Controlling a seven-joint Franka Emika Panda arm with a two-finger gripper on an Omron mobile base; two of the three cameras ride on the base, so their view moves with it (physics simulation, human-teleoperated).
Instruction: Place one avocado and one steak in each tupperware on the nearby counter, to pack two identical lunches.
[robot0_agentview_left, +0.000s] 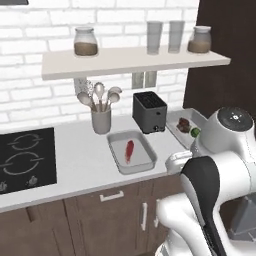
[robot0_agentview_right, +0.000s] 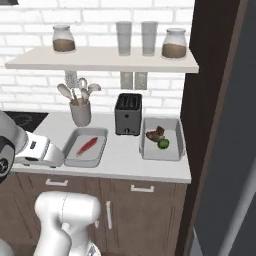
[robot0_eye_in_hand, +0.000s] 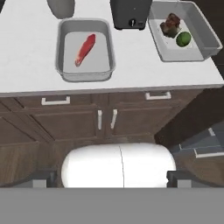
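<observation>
Hand view: claw wide open, empty, below counter front edge.

On the counter in front of you, a grey tupperware holds one red steak, a dark toaster stands just behind it, and a second tupperware to the right holds a brown steak and a green avocado.

Even, bright rendered light, soft faint shadows, no glare, slightly soft low-resolution edges
</observation>
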